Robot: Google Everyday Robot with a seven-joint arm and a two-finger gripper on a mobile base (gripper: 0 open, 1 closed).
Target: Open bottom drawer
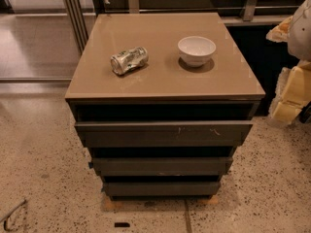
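Observation:
The cabinet (165,95) has a tan top and three dark grey, handle-less drawers. The bottom drawer (161,188) is the lowest and narrowest-looking, with a plain flat front just above the floor and a dark gap above it. Above it are the middle drawer (160,166) and the widest top drawer (163,134), which has pale scratch marks. My gripper (291,93) shows as pale yellowish parts at the right edge of the camera view. It is to the right of the cabinet, well above the top drawer, well apart from the bottom drawer and touching nothing on the cabinet.
A crushed can (129,60) lies on its side and a white bowl (196,50) stands on the cabinet top. Speckled floor (43,178) surrounds the cabinet. Wooden blocks (112,204) sit under its base. A glass partition (39,33) stands at the back left.

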